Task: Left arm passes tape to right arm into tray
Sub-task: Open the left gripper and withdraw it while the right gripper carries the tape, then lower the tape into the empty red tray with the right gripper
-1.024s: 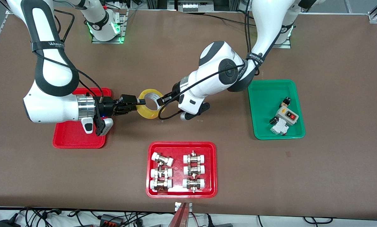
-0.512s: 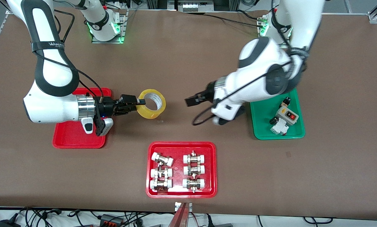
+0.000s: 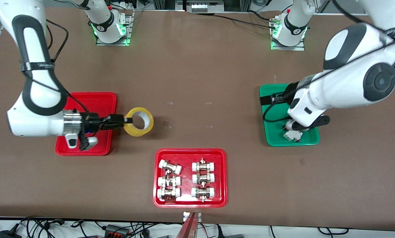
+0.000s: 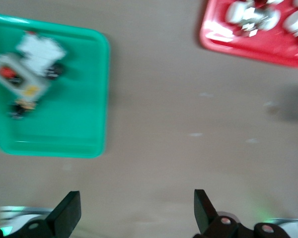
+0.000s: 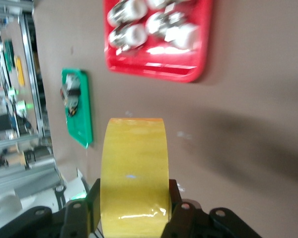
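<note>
The right arm's slim black gripper (image 3: pixel 126 120), below the shiny silver wrist ring at the middle left of the front view, is clamped on the ring-shaped roll of translucent yellow packing tape (image 3: pixel 138 121), one finger on each flat side face; the roll hangs in the air over bare brown table (image 3: pixel 197 66), just beside the edge of the plain glossy red plastic tray (image 3: pixel 98 99) with rounded corners, which sits under the right wrist; in the right wrist view the tape (image 5: pixel 134 168) fills the lower centre of the frame, pinched between the two black fingers (image 5: pixel 175 196); the left arm's black crossbar gripper (image 3: pixel 269 99), at the middle right of the front view, hangs over the green plastic tray (image 3: pixel 275 138), with nothing in it; the left wrist view shows its two fingertips (image 4: pixel 67 212) spread wide apart at the bottom edge, above bare table; the green tray (image 4: pixel 79 129) carries a grey switch box (image 4: pixel 17 79) with a red button and small white parts; a second red tray (image 3: pixel 190 153), holding white-capped metal fittings (image 3: pixel 202 180), lies at the lower centre of the front view
</note>
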{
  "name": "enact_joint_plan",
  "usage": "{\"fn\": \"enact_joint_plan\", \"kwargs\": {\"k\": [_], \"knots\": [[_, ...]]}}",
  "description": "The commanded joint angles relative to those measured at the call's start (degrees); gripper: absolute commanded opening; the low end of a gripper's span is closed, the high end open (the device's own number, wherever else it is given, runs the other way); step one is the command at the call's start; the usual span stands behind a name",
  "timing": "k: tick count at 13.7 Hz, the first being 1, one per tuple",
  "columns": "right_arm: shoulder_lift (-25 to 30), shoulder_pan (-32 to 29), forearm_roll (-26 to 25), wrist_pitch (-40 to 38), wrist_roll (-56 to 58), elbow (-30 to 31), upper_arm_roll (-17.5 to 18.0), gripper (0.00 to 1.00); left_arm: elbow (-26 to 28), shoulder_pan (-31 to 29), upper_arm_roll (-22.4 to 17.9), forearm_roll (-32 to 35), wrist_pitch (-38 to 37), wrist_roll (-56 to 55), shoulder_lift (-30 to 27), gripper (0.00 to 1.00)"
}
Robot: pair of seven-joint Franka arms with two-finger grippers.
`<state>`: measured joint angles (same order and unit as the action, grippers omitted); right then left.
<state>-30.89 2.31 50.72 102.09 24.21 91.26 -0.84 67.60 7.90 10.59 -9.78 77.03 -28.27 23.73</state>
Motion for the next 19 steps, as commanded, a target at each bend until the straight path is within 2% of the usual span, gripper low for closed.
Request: {"fn": "enact_joint_plan", "kwargs": {"k": [1, 3, 4, 6, 7, 9, 10, 13, 15, 19], "knots": [[-1.53, -6.60, -1.58, -1.27, 0.31, -0.30, 1.01, 0.30, 1.66, -1.30, -0.04, 4.50, -1.79, 10.21, -2.55, 1.00], [-2.24, -10.64, -2.91, -1.71, 0.75, 0.58, 1.01, 0.29, 2.01, -5.07, -1.01, 5.55, -1.36, 16.47, -2.64, 1.00], [-2.50, -12.40, -3.26, -2.24, 0.75, 1.02, 1.01, 0.29, 2.36, -5.35, -2.32, 8.26, -0.40, 17.36, -2.55, 1.00], [-2.94, -15.57, -6.15, -2.33, 0.75, 1.03, 1.01, 0.29, 5.60, -5.79, -6.96, 9.43, 2.76, 25.93, -3.60, 1.00], [-3.12, -16.89, -6.60, -2.42, 0.84, 1.03, 1.01, 0.29, 9.36, -5.61, -8.99, 9.52, 4.43, 29.81, -6.48, 1.00], [-4.87, -18.92, -7.04, -3.64, 0.93, 1.03, 1.01, 0.29, 23.38, -5.70, -9.19, 9.52, 11.78, 29.16, -15.25, 1.00], [-6.10, -19.80, -7.04, -4.69, 1.01, 1.03, 1.01, 0.29, 26.94, -5.53, -9.10, 9.52, 15.48, 27.76, -17.38, 1.00], [-7.16, -21.65, -8.70, -5.58, 3.99, 1.29, 1.01, 0.29, 19.97, -5.17, -8.66, 10.21, 15.35, 23.45, -16.01, 1.00], [-7.34, -22.09, -8.97, -5.85, 4.26, 2.78, 1.01, 0.29, 19.68, -5.00, -7.78, 9.78, 10.88, 23.88, -18.37, 1.00], [-7.87, -22.88, -8.97, -5.76, 7.16, 4.89, 1.01, 0.30, 19.33, -5.26, -7.34, 10.31, 10.16, 23.44, -18.99, 1.00]]}}
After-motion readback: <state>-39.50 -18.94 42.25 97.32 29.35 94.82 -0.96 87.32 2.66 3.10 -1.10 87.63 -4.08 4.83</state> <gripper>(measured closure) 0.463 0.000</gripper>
